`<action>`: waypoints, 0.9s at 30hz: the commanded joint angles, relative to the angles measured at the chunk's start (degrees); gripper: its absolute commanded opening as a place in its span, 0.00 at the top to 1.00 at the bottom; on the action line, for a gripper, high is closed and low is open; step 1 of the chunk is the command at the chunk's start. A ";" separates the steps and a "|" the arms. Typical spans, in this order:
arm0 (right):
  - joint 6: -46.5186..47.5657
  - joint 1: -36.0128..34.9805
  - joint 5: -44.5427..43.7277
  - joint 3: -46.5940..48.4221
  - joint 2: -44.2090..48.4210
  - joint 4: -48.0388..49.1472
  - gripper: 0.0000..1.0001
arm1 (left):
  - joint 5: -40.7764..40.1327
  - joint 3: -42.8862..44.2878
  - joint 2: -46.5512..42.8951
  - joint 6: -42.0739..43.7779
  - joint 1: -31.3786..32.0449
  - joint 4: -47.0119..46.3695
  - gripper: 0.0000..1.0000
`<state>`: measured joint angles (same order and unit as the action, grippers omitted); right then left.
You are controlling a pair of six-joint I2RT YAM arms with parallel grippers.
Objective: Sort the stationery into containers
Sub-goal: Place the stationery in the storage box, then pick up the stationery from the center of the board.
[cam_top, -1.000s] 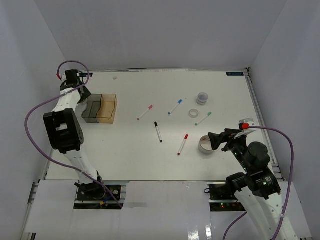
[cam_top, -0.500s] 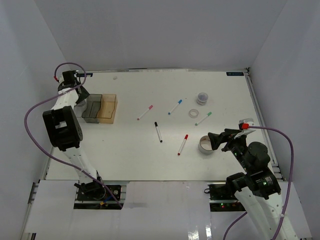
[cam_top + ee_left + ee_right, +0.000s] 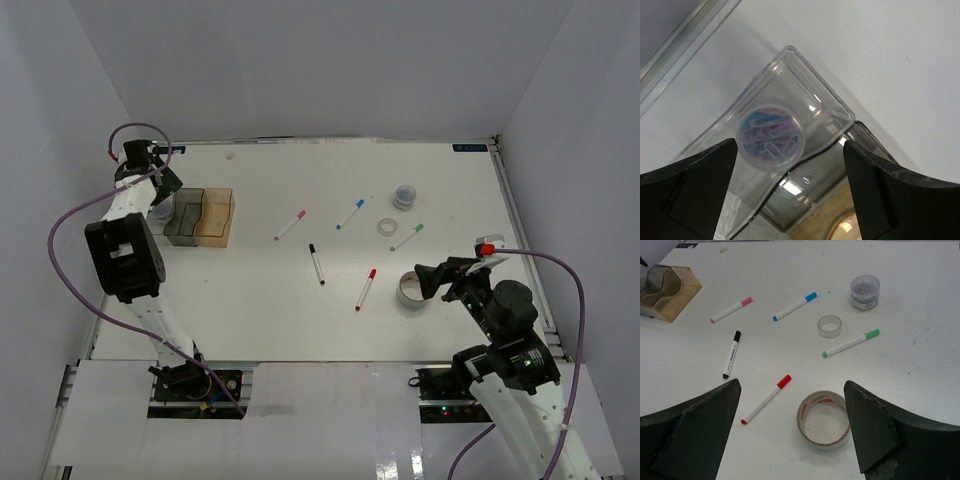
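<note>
At far left of table (image 3: 250, 300), three bins in a row: left bin (image 3: 835, 107), middle bin (image 3: 183, 218) against it, right bin (image 3: 215, 216) next along. In left bin, jar of paper clips (image 3: 771, 141), flat on its floor.

Around the centre, all apart:
- leftmost marker (image 3: 290, 225), with rear marker (image 3: 350, 213) to its right
- middle marker (image 3: 316, 263), nearer than both
- near marker (image 3: 366, 289), just left of large tape roll (image 3: 411, 289)

Behind that roll, rightmost marker (image 3: 406, 237); small tape roll (image 3: 387, 227) just beside it; second jar (image 3: 404, 196) farthest back.
</note>
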<state>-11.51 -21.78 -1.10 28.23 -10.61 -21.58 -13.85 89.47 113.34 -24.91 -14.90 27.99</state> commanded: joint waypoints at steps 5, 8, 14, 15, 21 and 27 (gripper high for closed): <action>-0.88 -0.28 -0.31 6.11 -11.70 -0.21 0.10 | 13.47 -8.40 -18.66 -2.34 0.65 -0.65 0.02; -2.11 -0.19 -3.18 9.81 -18.11 1.10 0.10 | 19.55 -15.87 -25.87 -0.68 4.60 -1.18 0.02; -0.72 -0.19 -10.49 16.13 -34.27 8.31 0.10 | 23.86 -30.74 -44.49 5.04 17.17 -5.03 0.02; -0.01 -0.11 -11.37 17.64 -41.00 8.49 0.10 | 24.56 -35.28 -50.35 4.87 17.96 -5.92 0.02; 3.42 2.09 -14.72 30.70 -67.29 11.39 0.10 | 29.14 -46.66 -65.60 3.37 21.12 -9.44 0.02; 5.44 4.99 -13.57 44.00 -85.76 12.97 0.10 | 23.87 -53.26 -67.81 5.22 24.47 -9.09 0.02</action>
<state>-7.94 -18.28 -13.74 66.02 -91.90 -12.03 11.57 38.57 45.04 -20.75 8.84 19.25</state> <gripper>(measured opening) 0.900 0.979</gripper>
